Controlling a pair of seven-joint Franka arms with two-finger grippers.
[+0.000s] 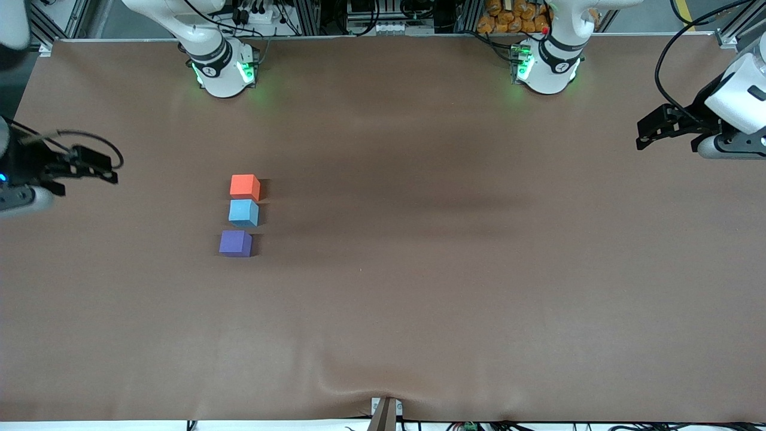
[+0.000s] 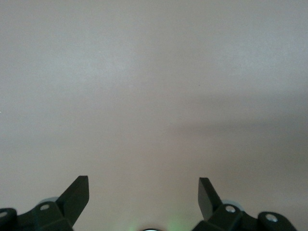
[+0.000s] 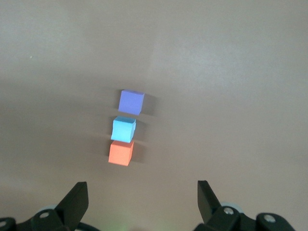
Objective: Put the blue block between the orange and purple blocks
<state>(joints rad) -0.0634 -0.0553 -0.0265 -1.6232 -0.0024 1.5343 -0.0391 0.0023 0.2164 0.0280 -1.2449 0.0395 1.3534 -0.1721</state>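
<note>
1. The blue block [image 1: 243,213] is seen on the surface [image 1: 419,269] between the orange block [image 1: 245,187] and the purple block [image 1: 235,243].
2. The left hand [image 1: 649,134] and the right hand [image 1: 105,170], both partly cut off at the surface's ends, are held wide open and empty.

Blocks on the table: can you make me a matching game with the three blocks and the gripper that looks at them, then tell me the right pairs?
Things:
1. orange block
2. blue block
3. purple block
4. right gripper

Places or states:
A. nearest the front camera of the three blocks
B. open and empty, off at the right arm's end of the table
C. in the middle of the row
D. nearest the robots' bases of the three blocks

Right pairs: 1-D, 2-C, 3-A, 4-B
</note>
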